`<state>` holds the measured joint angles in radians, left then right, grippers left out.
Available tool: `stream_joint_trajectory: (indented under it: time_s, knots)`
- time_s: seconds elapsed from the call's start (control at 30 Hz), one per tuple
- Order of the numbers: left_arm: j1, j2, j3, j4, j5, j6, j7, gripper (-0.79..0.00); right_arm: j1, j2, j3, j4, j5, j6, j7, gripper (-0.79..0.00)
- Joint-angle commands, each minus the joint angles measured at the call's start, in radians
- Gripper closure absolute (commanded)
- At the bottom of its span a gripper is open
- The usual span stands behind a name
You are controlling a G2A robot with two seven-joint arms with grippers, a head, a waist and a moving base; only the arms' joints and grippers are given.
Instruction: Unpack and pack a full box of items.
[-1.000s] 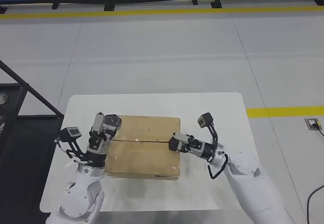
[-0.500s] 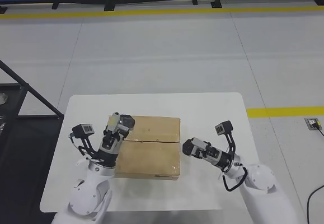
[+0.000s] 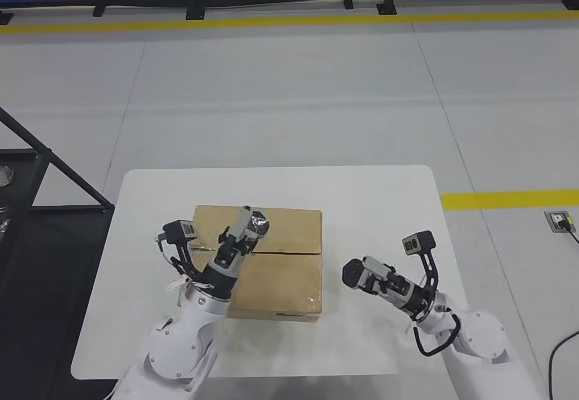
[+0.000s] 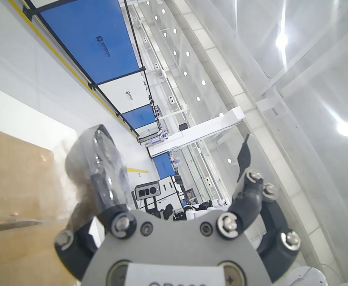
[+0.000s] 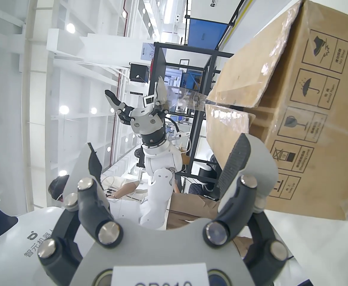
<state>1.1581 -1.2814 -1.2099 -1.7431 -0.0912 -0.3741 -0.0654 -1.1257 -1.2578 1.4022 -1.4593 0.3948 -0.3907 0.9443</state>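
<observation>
Left gripper and right gripper both gape empty, but tape clinging to the left one could drag the box.

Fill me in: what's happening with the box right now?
The cardboard box sits on the white table with its top flaps down. The left gripper is open above the box top, and what looks like a strip of clear tape runs from one of its fingers to the flap seam. The right gripper is open beside the box, touching nothing.
</observation>
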Motion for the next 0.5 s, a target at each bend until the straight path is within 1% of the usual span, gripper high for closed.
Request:
stream_joint_trajectory:
  time_s: [0.0,0.2,0.47]
  knots:
    - [-0.004,-0.003,0.011,0.009,0.009,0.005,-0.003,-0.785,-0.003,0.002,0.002,0.005,0.005,-0.003,0.002,-0.785]
    - [-0.019,-0.012,0.043,0.036,0.022,0.016,-0.014,-0.785,-0.010,0.007,0.007,0.021,0.021,-0.017,0.009,-0.785]
    - [-0.071,-0.030,0.099,0.109,0.043,0.033,-0.021,-0.785,-0.025,0.015,0.022,0.046,0.051,-0.048,0.027,-0.785]
